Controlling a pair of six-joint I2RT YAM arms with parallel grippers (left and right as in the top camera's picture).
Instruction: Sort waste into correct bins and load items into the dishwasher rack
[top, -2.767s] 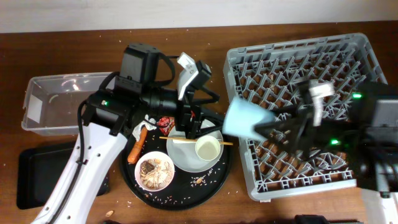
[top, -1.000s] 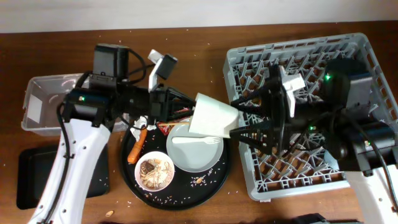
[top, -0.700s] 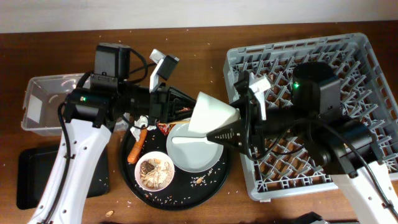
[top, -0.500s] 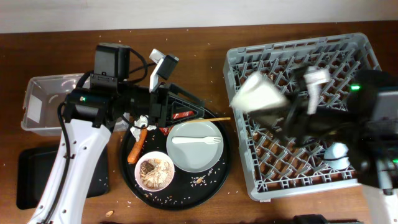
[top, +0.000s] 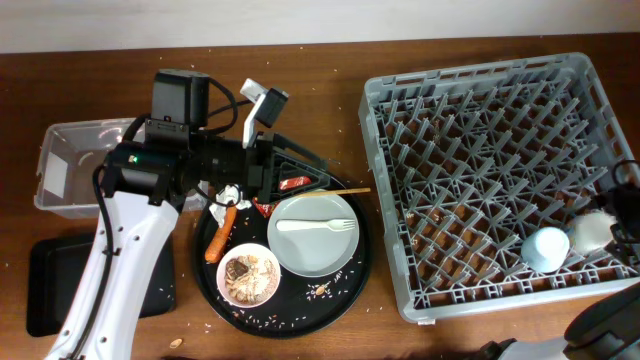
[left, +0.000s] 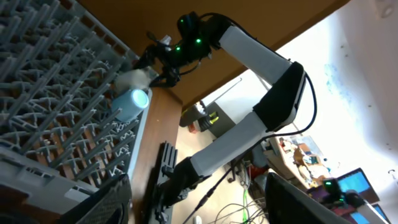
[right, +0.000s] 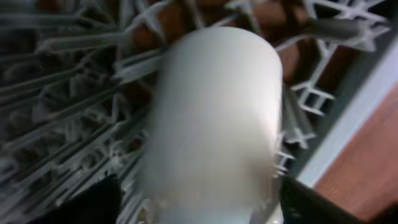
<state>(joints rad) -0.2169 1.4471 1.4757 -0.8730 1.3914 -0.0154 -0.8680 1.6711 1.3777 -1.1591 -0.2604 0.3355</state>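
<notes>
The grey dishwasher rack (top: 470, 130) fills the right side. A small blue cup (top: 548, 248) lies in its front right part, also in the left wrist view (left: 134, 99). My right gripper (top: 618, 215), at the frame's right edge, is letting go of the white cup (top: 592, 232), low over the rack pegs (right: 214, 118). My left gripper (top: 300, 175) hangs open and empty over the round tray's back, above the red wrapper (top: 292, 183) and chopstick (top: 338, 191). The grey plate (top: 313, 245), white bowl of scraps (top: 248, 274), carrot (top: 220, 232) and tissue (top: 230, 192) lie on the tray.
The clear tub (top: 85, 165) stands at the far left with the flat black tray (top: 60, 285) in front of it. The round black tray (top: 300, 305) carries rice-like crumbs. A white fork (top: 318, 226) lies on the plate.
My right arm carried the white cup from the left gripper over the tray across to the rack's right side. The blue cup now lies in the rack. The left arm moved a little.
</notes>
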